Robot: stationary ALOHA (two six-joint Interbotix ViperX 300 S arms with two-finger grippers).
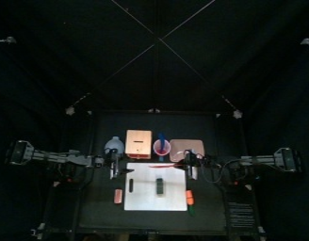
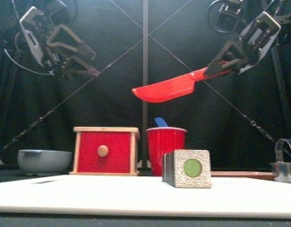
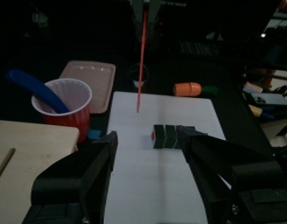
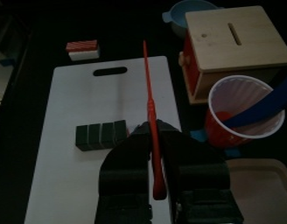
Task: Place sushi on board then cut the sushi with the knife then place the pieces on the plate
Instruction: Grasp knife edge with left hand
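Observation:
The dark green sushi roll [image 1: 158, 185] lies on the white cutting board [image 1: 142, 200], whole as far as I can see; the front view shows its end [image 2: 190, 168]. My right gripper [image 4: 156, 171] is shut on the handle of the red knife [image 2: 172, 87], held high above the board with the blade [image 4: 150, 96] pointing left, behind the roll [image 4: 101, 134]. My left gripper [image 3: 152, 166] hangs open above the board's left part, holding nothing, with the roll [image 3: 173, 135] well below and to the right of its jaws. The pink plate [image 3: 87, 74] lies behind the board on the right.
Behind the board stand the wooden box [image 2: 106, 151], the red cup [image 2: 166, 146] with a blue knife [image 2: 161, 122], and the blue-grey bowl [image 2: 43, 160]. An orange toy [image 3: 188, 88] and a red-and-white toy [image 4: 81, 45] lie beside the board. The metal cutter [image 2: 286, 164] sits far right.

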